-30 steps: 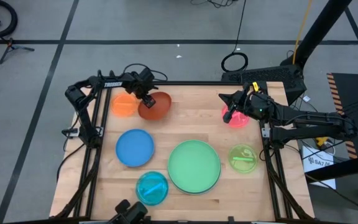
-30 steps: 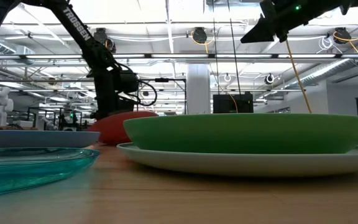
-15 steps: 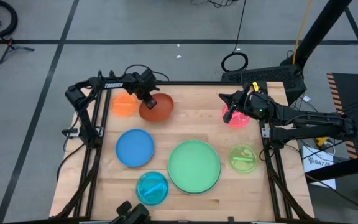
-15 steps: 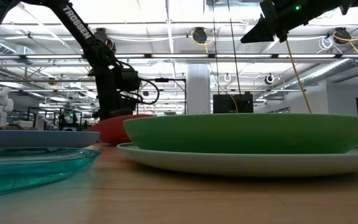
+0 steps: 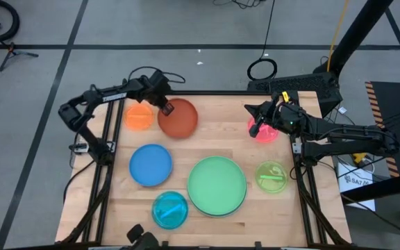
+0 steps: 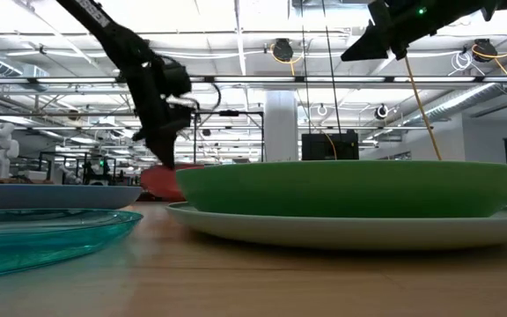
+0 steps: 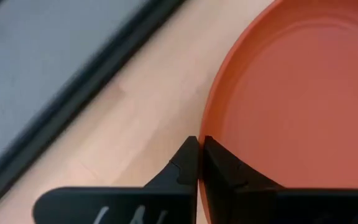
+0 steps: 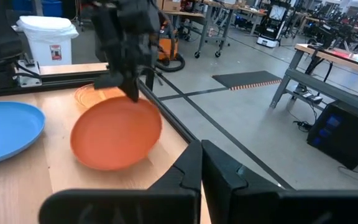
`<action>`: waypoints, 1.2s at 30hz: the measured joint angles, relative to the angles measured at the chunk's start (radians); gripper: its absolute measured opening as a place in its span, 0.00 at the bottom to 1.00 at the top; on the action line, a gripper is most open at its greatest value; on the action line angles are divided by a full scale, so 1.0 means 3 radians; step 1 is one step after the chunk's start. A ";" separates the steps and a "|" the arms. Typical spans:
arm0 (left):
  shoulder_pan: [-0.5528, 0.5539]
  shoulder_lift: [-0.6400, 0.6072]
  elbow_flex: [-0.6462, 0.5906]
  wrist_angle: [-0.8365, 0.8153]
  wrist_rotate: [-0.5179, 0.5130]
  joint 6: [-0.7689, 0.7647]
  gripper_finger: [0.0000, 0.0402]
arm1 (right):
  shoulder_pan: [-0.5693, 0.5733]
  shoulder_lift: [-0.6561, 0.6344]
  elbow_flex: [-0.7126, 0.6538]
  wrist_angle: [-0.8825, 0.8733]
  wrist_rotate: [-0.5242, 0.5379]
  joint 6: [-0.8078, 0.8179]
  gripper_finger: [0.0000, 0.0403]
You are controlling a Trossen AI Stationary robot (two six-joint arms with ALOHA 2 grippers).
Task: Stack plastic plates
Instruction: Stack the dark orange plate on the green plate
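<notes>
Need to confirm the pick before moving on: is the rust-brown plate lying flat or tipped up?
Tipped up. The left gripper is shut on the rust-brown plate at its rim, which is raised; the opposite edge looks down at the table.

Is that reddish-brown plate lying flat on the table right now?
No, the rust-brown plate is tilted, its far edge lifted by the left gripper pinching the rim.

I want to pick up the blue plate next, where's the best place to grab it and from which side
Probably pinch the blue plate at its thin raised rim. It lies flat on the table, alone. The edge toward the left arm looks easiest, away from the green plate and cyan plate.
</notes>
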State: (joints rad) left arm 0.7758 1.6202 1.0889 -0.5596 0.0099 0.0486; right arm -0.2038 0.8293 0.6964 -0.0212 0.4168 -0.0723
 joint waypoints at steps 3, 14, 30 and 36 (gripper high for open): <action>-0.0008 -0.0208 0.0003 0.0011 0.0029 -0.0033 0.02 | 0.0000 0.0000 0.0000 -0.0011 -0.0001 0.0000 0.00; -0.0364 -0.0793 0.0003 0.0013 0.0729 -0.0390 0.02 | 0.0001 -0.0006 -0.0001 -0.0020 0.0000 -0.0001 0.00; -0.2202 -0.0716 0.0008 0.0576 -0.0188 -0.1485 0.02 | 0.0001 -0.0085 -0.0001 -0.0022 -0.0006 0.0000 0.00; -0.2622 -0.0471 0.0006 0.0739 -0.0453 -0.1784 0.02 | 0.0001 -0.0113 -0.0003 -0.0022 -0.0008 0.0000 0.00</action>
State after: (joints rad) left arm -0.0109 1.4788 1.0908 -0.3380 -0.1260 -0.4868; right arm -0.2035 0.7952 0.6956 -0.0277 0.4145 -0.0723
